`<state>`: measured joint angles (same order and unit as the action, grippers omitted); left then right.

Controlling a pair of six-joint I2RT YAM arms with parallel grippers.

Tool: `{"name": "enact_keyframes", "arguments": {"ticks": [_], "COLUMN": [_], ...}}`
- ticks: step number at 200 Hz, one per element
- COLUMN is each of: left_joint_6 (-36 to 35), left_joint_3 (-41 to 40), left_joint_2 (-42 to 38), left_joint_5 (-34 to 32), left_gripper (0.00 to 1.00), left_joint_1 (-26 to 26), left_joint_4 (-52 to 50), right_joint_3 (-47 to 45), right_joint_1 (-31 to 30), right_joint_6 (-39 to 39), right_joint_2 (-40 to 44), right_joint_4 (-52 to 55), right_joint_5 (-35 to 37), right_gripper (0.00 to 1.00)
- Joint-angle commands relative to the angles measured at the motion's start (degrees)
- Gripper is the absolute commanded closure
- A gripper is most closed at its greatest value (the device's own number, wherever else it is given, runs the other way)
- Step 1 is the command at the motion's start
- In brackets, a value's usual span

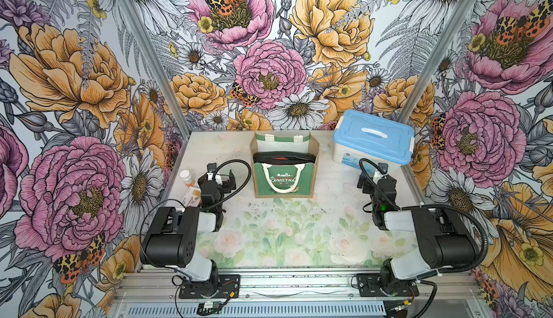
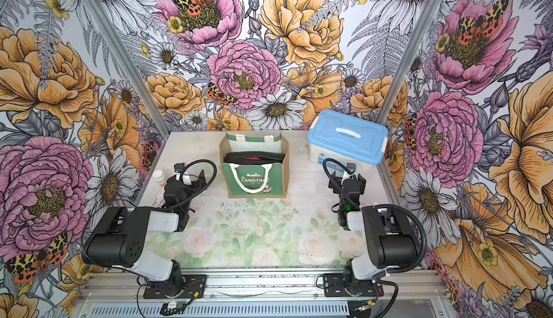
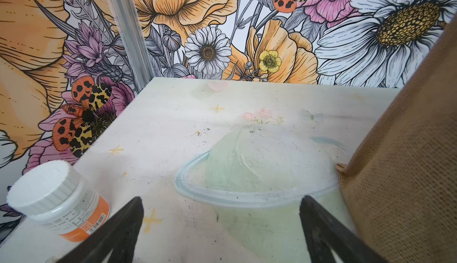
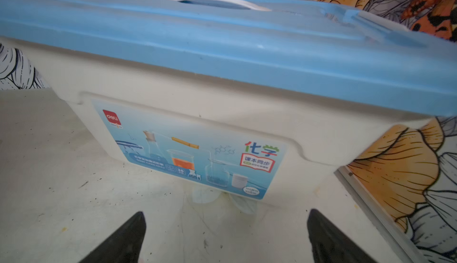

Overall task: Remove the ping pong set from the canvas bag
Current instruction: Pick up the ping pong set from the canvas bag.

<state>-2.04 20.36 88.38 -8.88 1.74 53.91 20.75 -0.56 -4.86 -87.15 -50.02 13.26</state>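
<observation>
the canvas bag [image 1: 284,182] stands upright just below the centre of both top views, on the pale floral table [image 1: 299,241]. its green "christmas" front faces the bottom of the frame, with 1 white rope handle draped over it. the mouth is open, and inside it, close behind the front wall, sits the ping pong set [image 1: 282,158] – a black case with a red sliver showing along its top. nothing touches the case or the bag.

the left gripper [image 1: 225,179] hangs left of the bag, near it but apart. in the left wrist view its 2 black fingers [image 3: 128,219] are spread wide with only bare table between them, and the bag's tan burlap side is just beside 1 finger.

the right gripper [image 4: 226,213] is also spread wide and holds nothing. it points at the labelled side of the blue-lidded plastic box [image 4: 222,88], close to it but not touching. in both top views that box sits in the upper right of the table, well apart from the bag.

at the table's left edge stands a white-capped pill bottle [image 1: 186,177] with an orange label. just below it in the frame lies a small cardboard box [image 1: 191,197], partly hidden under the left arm.
</observation>
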Motion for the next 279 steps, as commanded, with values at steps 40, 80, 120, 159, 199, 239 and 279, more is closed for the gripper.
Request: {"name": "enact_keyframes", "arguments": {"ticks": [40,80,120,159,199,239,279], "left_joint_6": [-0.42,-0.27,-0.33,-0.03,0.23,0.9,3.35], "left_joint_3": [0.8,0.82,-0.29,-2.01,-0.5,5.06,16.27], "left_joint_2": [0.22,0.22,0.13,-0.41,-6.23,-13.31,-13.06], "left_joint_5": [2.91,3.34,4.52,6.17,6.91,7.7,10.38], "left_gripper": [0.01,0.01,0.01,0.01,0.01,0.01,0.02], "left_joint_1": [-0.5,-0.73,-1.03,-1.74,-1.91,-2.51,-4.82], "left_joint_4": [0.32,0.32,2.34,5.68,-2.59,-17.4,-35.63], "right_joint_3": [0.54,-0.1,-0.57,-1.24,0.36,10.4,32.46], "right_joint_1": [-0.14,-0.1,-0.09,-0.23,-0.32,-0.76,-1.5], "right_joint_6": [0.29,0.41,0.61,0.7,0.64,-4.51,-22.76], "right_joint_2": [-0.1,0.14,0.32,1.9,7.06,11.44,8.32], "right_joint_4": [-1.64,-2.67,-3.52,-3.42,3.95,24.84,60.94], "right_joint_5": [-1.24,-1.64,-2.0,-2.12,-1.58,7.24,19.86], "right_gripper": [0.0,0.0,0.01,0.01,0.0,0.01,0.0]}}
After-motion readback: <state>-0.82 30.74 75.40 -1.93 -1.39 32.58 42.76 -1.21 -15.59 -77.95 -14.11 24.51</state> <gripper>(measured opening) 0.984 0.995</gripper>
